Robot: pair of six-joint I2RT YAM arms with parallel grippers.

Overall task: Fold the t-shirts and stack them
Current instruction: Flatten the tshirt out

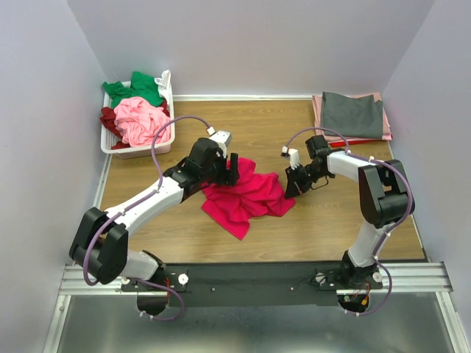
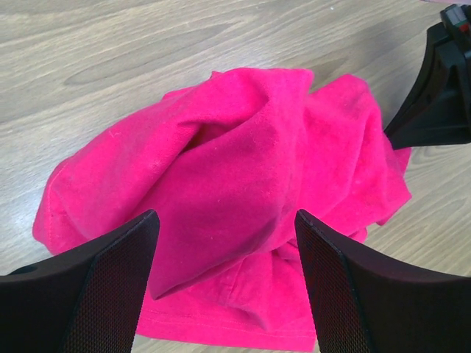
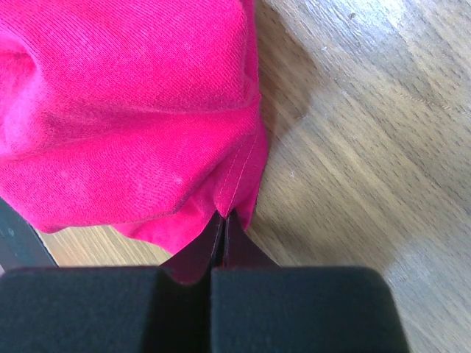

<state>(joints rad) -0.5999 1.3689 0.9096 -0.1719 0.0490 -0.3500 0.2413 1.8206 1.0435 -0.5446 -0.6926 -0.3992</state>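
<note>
A bright crimson-pink t-shirt (image 1: 246, 197) lies crumpled in the middle of the wooden table. My left gripper (image 1: 229, 170) hovers open over its left part; in the left wrist view its two black fingers (image 2: 110, 287) stand wide apart above the cloth (image 2: 243, 184). My right gripper (image 1: 292, 184) is at the shirt's right edge, shut on a stitched hem (image 3: 239, 187) of the crimson-pink shirt (image 3: 125, 110). A folded grey t-shirt (image 1: 352, 114) lies on a dusty pink one (image 1: 316, 110) at the back right.
A white slatted basket (image 1: 140, 149) at the back left holds green (image 1: 136, 88), light pink (image 1: 140, 121) and maroon (image 1: 109, 118) shirts. Pale walls close in the table on three sides. A black metal rail (image 1: 250, 279) runs along the near edge.
</note>
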